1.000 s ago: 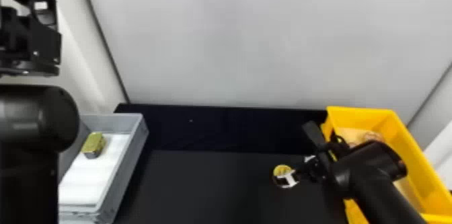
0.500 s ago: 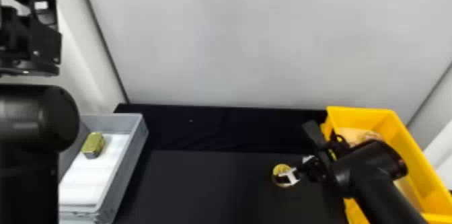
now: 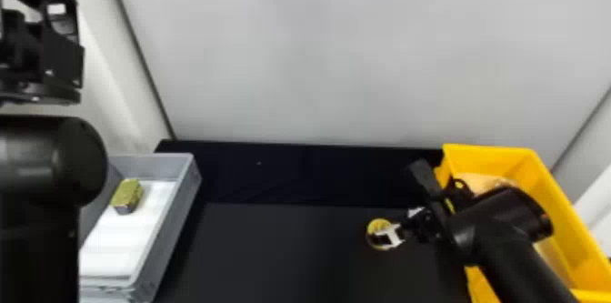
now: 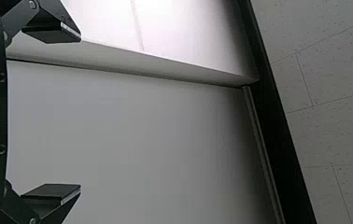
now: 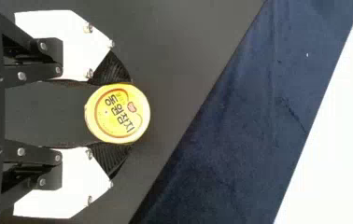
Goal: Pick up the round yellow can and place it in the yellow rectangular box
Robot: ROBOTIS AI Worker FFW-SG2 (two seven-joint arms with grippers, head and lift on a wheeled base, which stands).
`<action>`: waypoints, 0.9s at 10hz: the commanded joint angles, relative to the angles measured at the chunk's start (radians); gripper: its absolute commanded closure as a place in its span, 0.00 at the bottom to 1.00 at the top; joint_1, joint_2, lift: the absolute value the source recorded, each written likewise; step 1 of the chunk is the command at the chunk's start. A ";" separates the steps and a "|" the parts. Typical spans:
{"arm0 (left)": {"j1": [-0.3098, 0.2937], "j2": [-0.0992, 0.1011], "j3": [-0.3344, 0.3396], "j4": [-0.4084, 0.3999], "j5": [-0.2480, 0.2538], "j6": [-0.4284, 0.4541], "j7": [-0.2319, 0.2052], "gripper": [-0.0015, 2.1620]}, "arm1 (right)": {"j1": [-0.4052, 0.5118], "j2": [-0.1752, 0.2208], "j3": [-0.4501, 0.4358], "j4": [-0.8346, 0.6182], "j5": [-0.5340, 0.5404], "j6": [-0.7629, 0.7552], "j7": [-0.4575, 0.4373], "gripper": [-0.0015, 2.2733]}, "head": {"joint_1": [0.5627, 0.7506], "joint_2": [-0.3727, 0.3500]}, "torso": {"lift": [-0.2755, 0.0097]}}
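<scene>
left arm: smooth black tube w/ a rounded end (image 3: 41,161), covers part of the grey bin
left gripper (image 3: 61,63): black metal, angular, up high; flat fingers (image 4: 55,191) spread wide w/ nothing btwn them
grey bin: hard plastic, rectangular, flat white liner (image 3: 120,243) inside, can't tell if paper or cloth
small block (image 3: 127,195): gold-green top, dark side, rounded corners, sits on the liner twd the far end
bench (image 3: 282,252): matte black, flat; dark blue cloth (image 3: 295,170) w/ faint creases along the back
wall (image 3: 341,52): plain pale panel behind the bench
round yellow can (image 3: 378,225): short n round, smooth lid w/ printing, over the bench just left of the yellow box; can't tell if its base touches
right gripper (image 3: 386,234): white plates on black links, ribbed black fingers (image 5: 111,67) pinching the can from both sides
right arm (image 3: 518,261): black, rounded, blocks part of the box, incl. some of its near-left side
yellow box (image 3: 491,156): glossy, rectangular, tan stuff (image 3: 482,182) inside, too blurry to ID tbh
</scene>
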 commanded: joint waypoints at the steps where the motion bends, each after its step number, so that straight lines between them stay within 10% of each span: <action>1: 0.005 0.002 0.006 -0.006 0.000 0.006 0.000 0.07 | 0.037 -0.013 0.003 -0.138 -0.006 0.058 0.018 0.32 | 0.53 0.59 | 0.96; 9: 0.023 0.004 0.016 -0.025 -0.005 0.029 0.000 0.07 | 0.118 -0.056 -0.009 -0.532 -0.012 0.201 0.038 0.32 | 0.53 0.59 | 0.96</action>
